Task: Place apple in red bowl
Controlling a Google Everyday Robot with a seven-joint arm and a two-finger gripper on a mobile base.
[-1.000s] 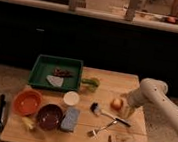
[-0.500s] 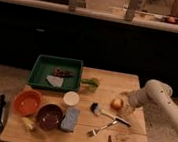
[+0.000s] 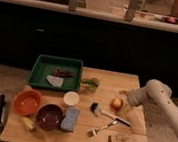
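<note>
**Reaching for apple at right edge**

Near right edge of worktop (image 3: pixel 112 82), mid-depth: apple (image 3: pixel 117 104), with gripper (image 3: pixel 127 100) just beside it on the right. Gripper open, not yet gripping it; cannot tell contact or whether it is closing. Near front-left corner: red bowl (image 3: pixel 17 105), empty, well apart from apple.

Seat squarely around apple before lifting. Lift high enough to clear dish brush (image 3: pixel 96 108), white cup (image 3: pixel 71 98) and maroon bowl (image 3: pixel 50 116). Release low over red bowl.

No readable writing or brands.
</note>
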